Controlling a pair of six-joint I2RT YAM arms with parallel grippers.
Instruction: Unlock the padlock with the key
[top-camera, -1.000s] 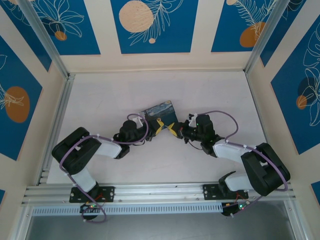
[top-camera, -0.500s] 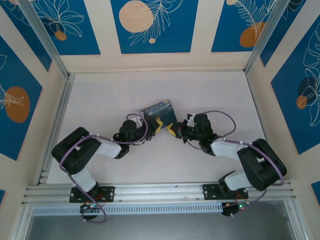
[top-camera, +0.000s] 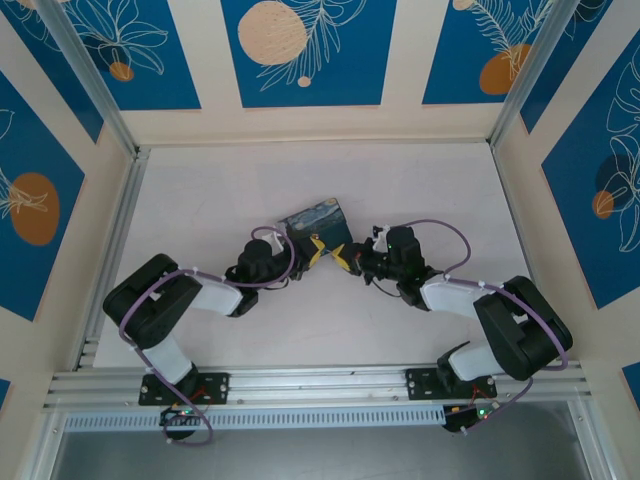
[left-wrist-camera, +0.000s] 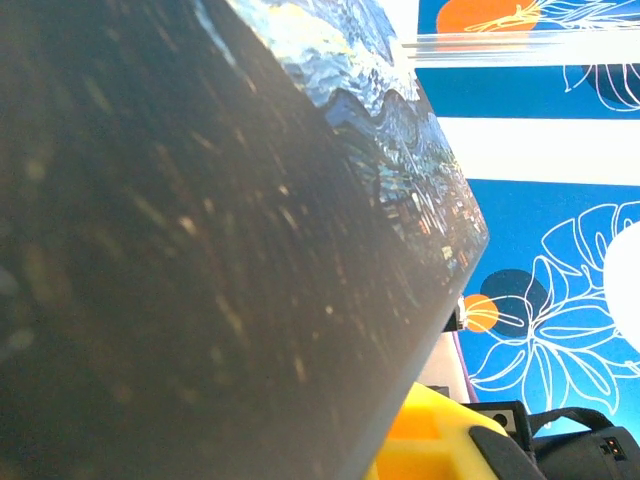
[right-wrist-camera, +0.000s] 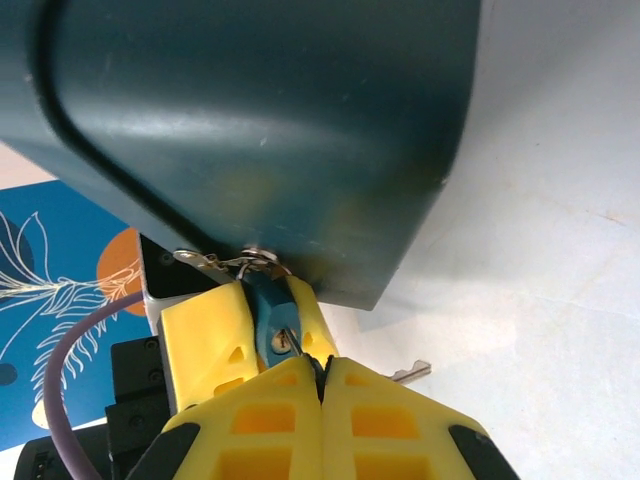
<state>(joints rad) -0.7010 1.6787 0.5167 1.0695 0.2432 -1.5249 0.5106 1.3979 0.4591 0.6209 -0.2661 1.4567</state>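
Left gripper (top-camera: 318, 250) clamped tiny blue-teal padlock (right-wrist-camera: 268, 315); right gripper (right-wrist-camera: 322, 385), just before it, pinched thin pale metal key (right-wrist-camera: 412, 372). Aligning for keyhole insertion, seemingly.

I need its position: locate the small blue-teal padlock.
Right wrist view, centre: the padlock sits below the teal tin box, between the left end effector's yellow fingers, above the right end effector.
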